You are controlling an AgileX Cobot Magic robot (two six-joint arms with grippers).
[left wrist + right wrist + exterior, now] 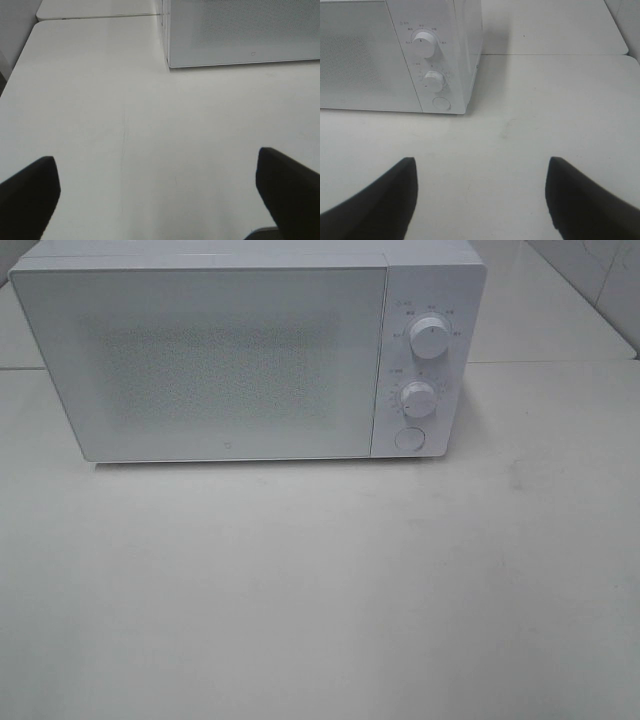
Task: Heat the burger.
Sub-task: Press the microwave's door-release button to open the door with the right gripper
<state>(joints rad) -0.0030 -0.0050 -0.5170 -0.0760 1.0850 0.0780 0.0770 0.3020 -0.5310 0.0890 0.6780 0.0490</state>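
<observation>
The burger is out of view in every frame. A white microwave (240,350) stands at the back of the white table (320,590) with its door shut. Two round knobs (428,337) and a round button (409,438) sit on its right panel. My left gripper (157,187) is open over bare table, in front of the microwave's left corner (240,35). My right gripper (480,192) is open too, with nothing between its fingers, off the front right of the microwave (432,55). Neither arm shows in the high view.
A seam (540,362) between two table tops runs behind the microwave. A tiled wall (600,270) rises at the back right. The table's left edge (20,65) shows in the left wrist view.
</observation>
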